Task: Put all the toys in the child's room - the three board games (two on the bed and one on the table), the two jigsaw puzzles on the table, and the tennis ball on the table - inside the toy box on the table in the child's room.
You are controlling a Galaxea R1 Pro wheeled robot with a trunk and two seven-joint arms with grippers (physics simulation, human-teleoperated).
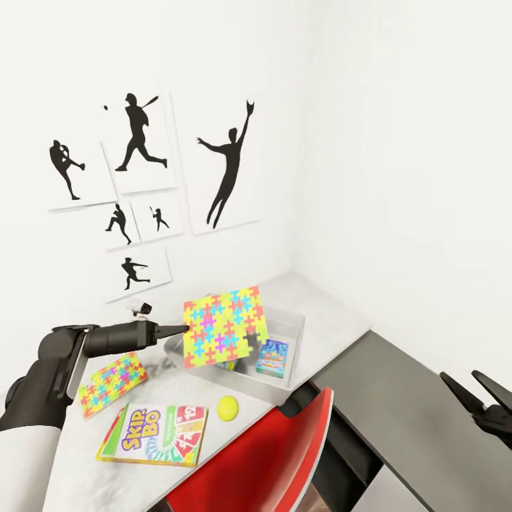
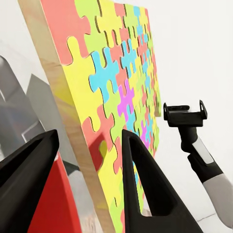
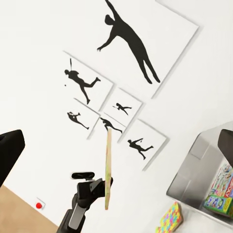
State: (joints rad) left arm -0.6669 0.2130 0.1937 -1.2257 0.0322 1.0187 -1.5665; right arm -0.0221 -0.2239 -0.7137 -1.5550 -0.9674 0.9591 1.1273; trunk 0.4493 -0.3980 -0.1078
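Pinching one jigsaw puzzle (image 1: pixel 225 326) upright above the toy box (image 1: pixel 287 334), the left gripper (image 1: pixel 179 329) is clamped, while the right gripper (image 1: pixel 475 392) gapes empty.

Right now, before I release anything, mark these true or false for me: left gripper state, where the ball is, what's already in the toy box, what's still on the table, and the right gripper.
1. The left gripper holds a jigsaw puzzle upright over the toy box. True.
2. The tennis ball is already inside the toy box. False: it lies on the table, in front of the box.
3. A board game is already in the toy box. True.
4. The second jigsaw puzzle is stacked on the Skip-Bo game. False: it lies flat on the table beside it, apart.
5. The right gripper grips a game box. False: it is open and empty, off to the side.
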